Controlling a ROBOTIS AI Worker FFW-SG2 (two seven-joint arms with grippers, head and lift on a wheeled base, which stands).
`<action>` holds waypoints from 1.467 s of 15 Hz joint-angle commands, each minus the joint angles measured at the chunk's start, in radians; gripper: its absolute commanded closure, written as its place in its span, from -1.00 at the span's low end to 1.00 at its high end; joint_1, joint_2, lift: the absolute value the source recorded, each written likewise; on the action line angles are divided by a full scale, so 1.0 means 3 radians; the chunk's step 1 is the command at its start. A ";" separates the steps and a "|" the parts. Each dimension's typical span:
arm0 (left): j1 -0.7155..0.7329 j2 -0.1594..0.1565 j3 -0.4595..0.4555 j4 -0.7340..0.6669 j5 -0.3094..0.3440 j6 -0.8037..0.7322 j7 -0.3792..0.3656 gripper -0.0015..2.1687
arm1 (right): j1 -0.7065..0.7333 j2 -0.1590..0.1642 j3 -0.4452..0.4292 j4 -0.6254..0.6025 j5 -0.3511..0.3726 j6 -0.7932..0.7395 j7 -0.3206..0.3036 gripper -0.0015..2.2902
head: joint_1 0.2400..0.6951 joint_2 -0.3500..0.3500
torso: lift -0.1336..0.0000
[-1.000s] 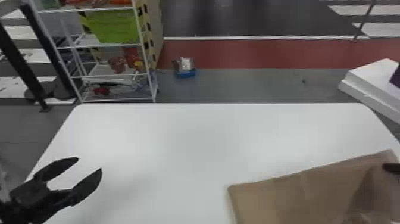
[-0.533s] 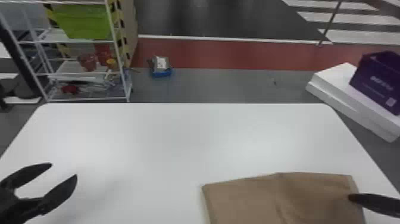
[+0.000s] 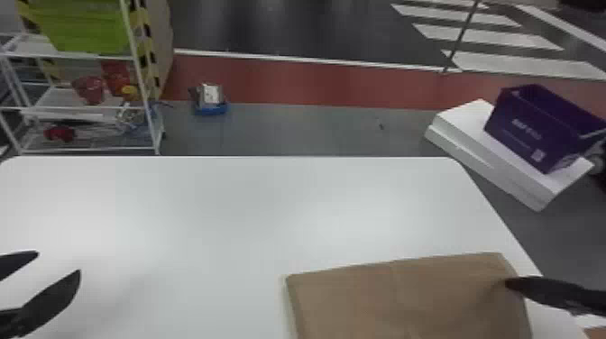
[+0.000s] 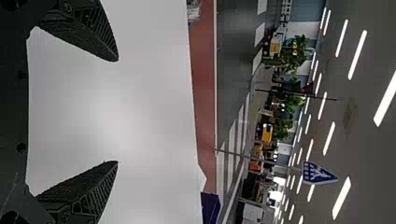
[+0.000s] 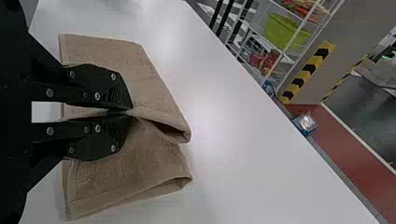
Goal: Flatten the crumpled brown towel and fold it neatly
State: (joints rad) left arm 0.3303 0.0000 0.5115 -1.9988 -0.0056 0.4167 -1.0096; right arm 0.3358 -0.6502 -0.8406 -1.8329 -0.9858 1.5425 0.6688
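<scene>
The right end effector (image 5: pixel 130 113), nearer, pinches the brown towel (image 3: pixel 406 300) on the table (image 3: pixel 216 212); in the head view the towel lies toward its nine o'clock, and at three from the open, empty left end effector (image 3: pixel 59 262).

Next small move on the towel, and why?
Probably open the right gripper and let the towel settle: its fingers pinch up a ridge, while the cloth on both sides of them lies lower. The left gripper is open, away from the towel.
</scene>
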 commanded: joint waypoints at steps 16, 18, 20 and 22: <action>-0.0043 -0.0009 -0.0008 -0.0010 -0.0073 0.0030 0.0006 -0.90 | -0.0470 0.0153 0.0159 0.0326 0.0085 0.0099 -0.0097 -0.67 | 1.00 -0.62 | -0.85; -0.0022 -0.0009 0.0008 -0.0015 -0.0073 0.0030 0.0006 -0.90 | -0.0485 0.0143 0.0230 0.0326 0.0167 0.0099 -0.0138 -0.59 | 1.00 -0.56 | -0.85; -0.0017 -0.0009 0.0023 -0.0010 -0.0073 0.0030 0.0001 -0.90 | -0.0480 0.0015 0.0194 0.0367 0.0233 0.0099 -0.0204 -0.59 | 1.00 -0.53 | -0.85; -0.0022 -0.0009 0.0023 -0.0010 -0.0068 0.0020 0.0001 -0.90 | -0.0286 -0.0164 0.0128 0.0347 0.0238 0.0099 -0.0199 -0.59 | 1.00 -0.58 | -0.85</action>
State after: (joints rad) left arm 0.3248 0.0000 0.5180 -2.0022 -0.0275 0.4256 -1.0094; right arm 0.2127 -0.6646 -0.7881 -1.7255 -0.9159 1.5425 0.6082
